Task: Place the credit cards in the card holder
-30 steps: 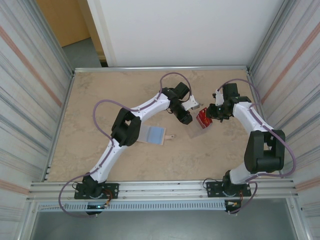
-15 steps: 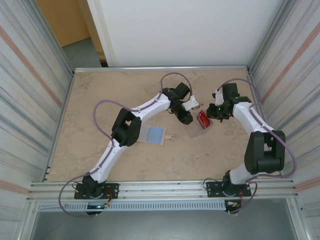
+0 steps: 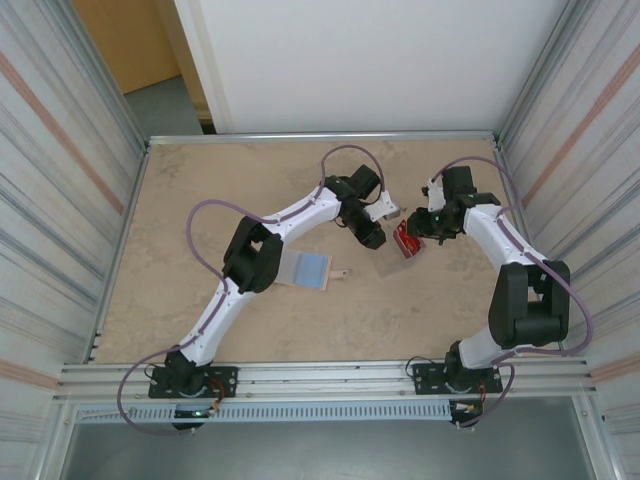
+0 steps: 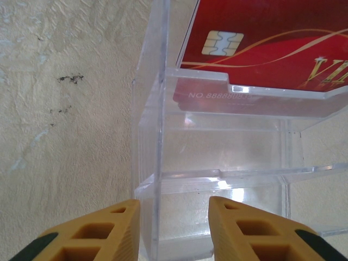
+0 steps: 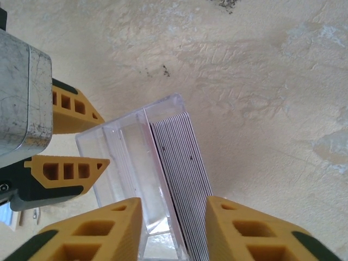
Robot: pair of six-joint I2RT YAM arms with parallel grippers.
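Seen from above, two white arms reach out from the near edge of a beige table [image 3: 200, 200]. Just toward 8 o'clock of the table's centre lies the card holder [image 3: 308, 268]. It is opened flat with its pale blue pockets facing up and its snap tab [image 3: 343, 273] pointing to 3 o'clock. The left arm's dark elbow overlaps its 9 o'clock edge in this view.

Farther out, at 2 o'clock from the holder and well apart from it, sits a clear case [image 3: 398, 262] with the red credit cards [image 3: 405, 236] at its far end. The left gripper [image 3: 374, 238] meets the case from 10 o'clock and the right gripper [image 3: 416, 227] from 1 o'clock.

The left wrist camera shows that gripper's orange fingers [image 4: 109, 234] partly apart, straddling one side wall of the case. Beyond an empty compartment, at 12 o'clock, is a red card face with a gold chip. Whether the fingers press the wall cannot be told.

The right wrist camera shows its fingers [image 5: 255, 228] also partly apart, either side of the case end where the cards stand edge-on as a stack. Whether they grip it cannot be told.
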